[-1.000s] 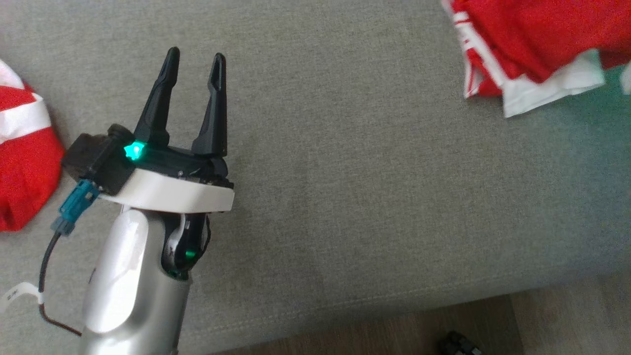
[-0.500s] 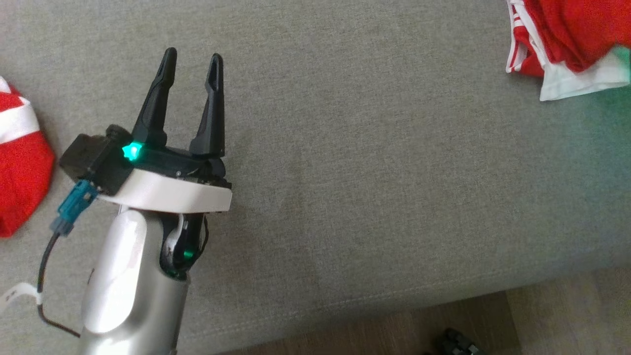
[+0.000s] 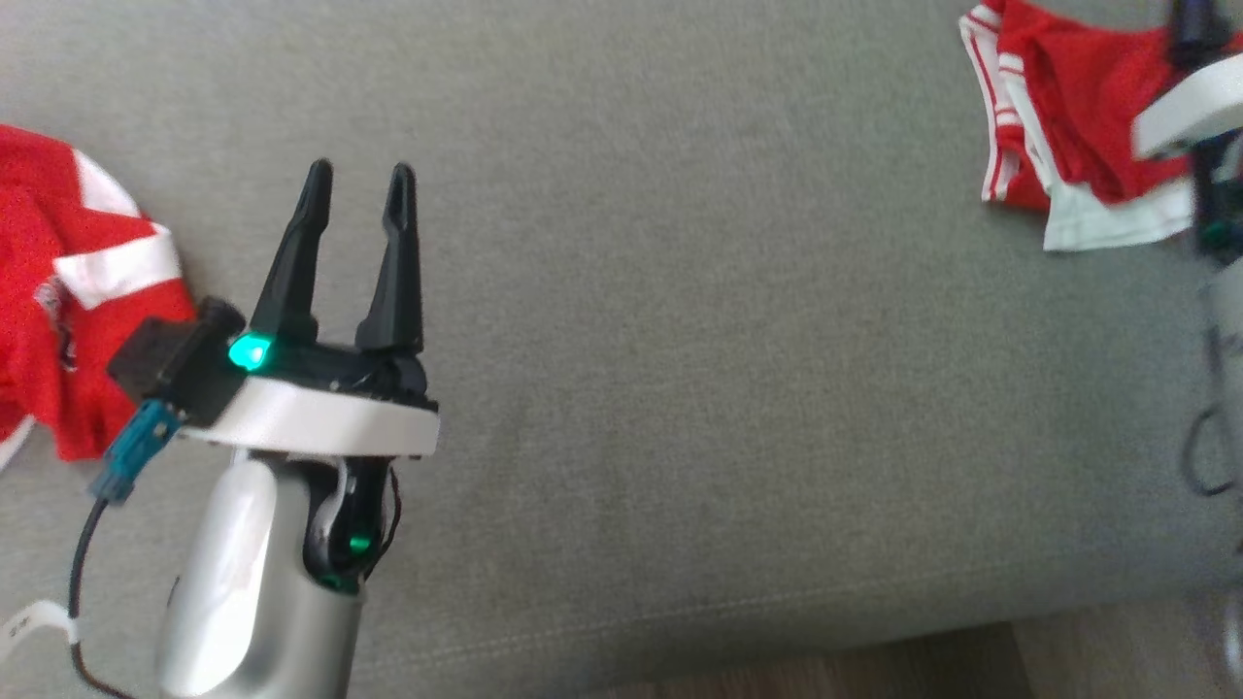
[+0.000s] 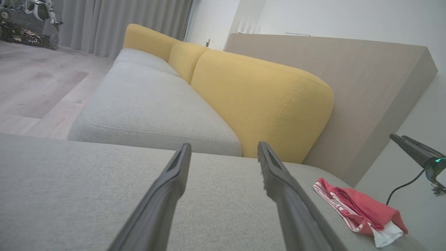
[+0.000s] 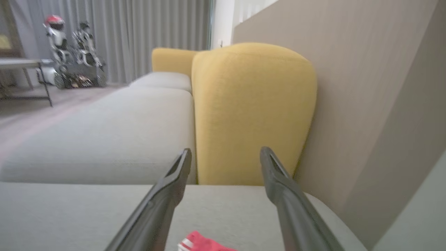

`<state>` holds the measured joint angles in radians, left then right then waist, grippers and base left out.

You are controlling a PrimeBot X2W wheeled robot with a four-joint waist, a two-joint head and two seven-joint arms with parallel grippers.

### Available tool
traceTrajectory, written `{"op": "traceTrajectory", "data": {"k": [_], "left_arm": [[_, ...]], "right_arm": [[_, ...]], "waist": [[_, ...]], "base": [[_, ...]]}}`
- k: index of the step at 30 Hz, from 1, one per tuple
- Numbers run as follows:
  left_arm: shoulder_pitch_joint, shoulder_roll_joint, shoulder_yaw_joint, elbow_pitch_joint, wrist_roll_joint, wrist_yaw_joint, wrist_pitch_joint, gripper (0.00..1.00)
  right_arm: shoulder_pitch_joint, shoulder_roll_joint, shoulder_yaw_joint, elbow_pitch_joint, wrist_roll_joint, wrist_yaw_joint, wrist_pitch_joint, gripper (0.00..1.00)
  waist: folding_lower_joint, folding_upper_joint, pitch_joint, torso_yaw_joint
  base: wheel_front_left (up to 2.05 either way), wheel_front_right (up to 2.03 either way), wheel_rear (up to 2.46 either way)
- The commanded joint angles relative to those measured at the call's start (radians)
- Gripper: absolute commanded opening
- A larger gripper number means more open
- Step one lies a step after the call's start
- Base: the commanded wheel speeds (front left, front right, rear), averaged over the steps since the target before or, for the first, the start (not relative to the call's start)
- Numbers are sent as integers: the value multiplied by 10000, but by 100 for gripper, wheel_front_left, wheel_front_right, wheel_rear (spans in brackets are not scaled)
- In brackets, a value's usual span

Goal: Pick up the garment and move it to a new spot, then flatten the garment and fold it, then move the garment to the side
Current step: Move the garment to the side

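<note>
Grey woven fabric covers the sofa seat [image 3: 728, 388] on which everything lies. The garment [image 3: 1068, 136], red with white stripes and a white hem, rests as a small folded bundle on this seat, in the far upper right corner of the head view. In the left wrist view we see it near the right end of the seat, low and flat, with the white part toward the camera.

The left fingers [image 3: 291, 262] are spread apart with nothing between them. They hover over bare seat and point away from the robot, well apart from the garment. The right fingers [image 5: 163, 198] are also spread. In the right wrist view they pinch nothing, and a red corner of the garment with white stripes lies on the seat at the bottom edge, between the two of them. In the head view the right arm is blurred at the right edge and its white band overlaps the right end of the garment. We cannot tell there whether it touches the cloth.

A second red and white cloth [image 3: 58, 291] lies crumpled at the left edge of the seat, just beside the left wrist. Behind the seat stands a yellow back cushion [image 4: 261, 101] against a pale wooden panel [image 4: 348, 87]. A strip of wooden floor [image 3: 825, 670] shows below the front seam of the seat.
</note>
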<state>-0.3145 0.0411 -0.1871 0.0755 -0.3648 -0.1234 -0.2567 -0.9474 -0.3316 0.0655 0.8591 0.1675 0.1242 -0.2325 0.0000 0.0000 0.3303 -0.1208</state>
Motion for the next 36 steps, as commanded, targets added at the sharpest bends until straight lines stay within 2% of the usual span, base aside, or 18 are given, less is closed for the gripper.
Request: {"op": "traceTrajectory", "data": {"k": [1, 4, 9, 20, 28, 36], "left_arm": [[7, 91, 401, -325, -62, 6, -51, 100], [273, 91, 591, -350, -190, 86, -51, 100], [686, 91, 697, -318, -289, 150, -51, 100], [1725, 91, 575, -311, -484, 459, -51, 100], [2141, 91, 486, -215, -112, 638, -51, 100], [2266, 91, 491, -262, 56, 651, -51, 100]], "right_arm": [[391, 207, 251, -607, 272, 65, -165, 100], [1334, 571, 1099, -1805, 827, 65, -216, 100], [2560, 746, 1508, -3276, 1122, 65, -260, 100], [5915, 1976, 712, -5851, 186, 65, -289, 100], [7344, 2632, 198, -6762, -701, 65, -291, 100], [7699, 2791, 0, -7052, -950, 65, -292, 100]], "waist": [[0, 0, -479, 244], [0, 0, -962, 505], [0, 0, -1461, 715], [0, 0, -2152, 945], [0, 0, -2114, 881], [0, 0, -2058, 778]], "base": [[0, 0, 0], [0, 0, 0], [0, 0, 0], [0, 0, 0], [0, 0, 0], [0, 0, 0]]}}
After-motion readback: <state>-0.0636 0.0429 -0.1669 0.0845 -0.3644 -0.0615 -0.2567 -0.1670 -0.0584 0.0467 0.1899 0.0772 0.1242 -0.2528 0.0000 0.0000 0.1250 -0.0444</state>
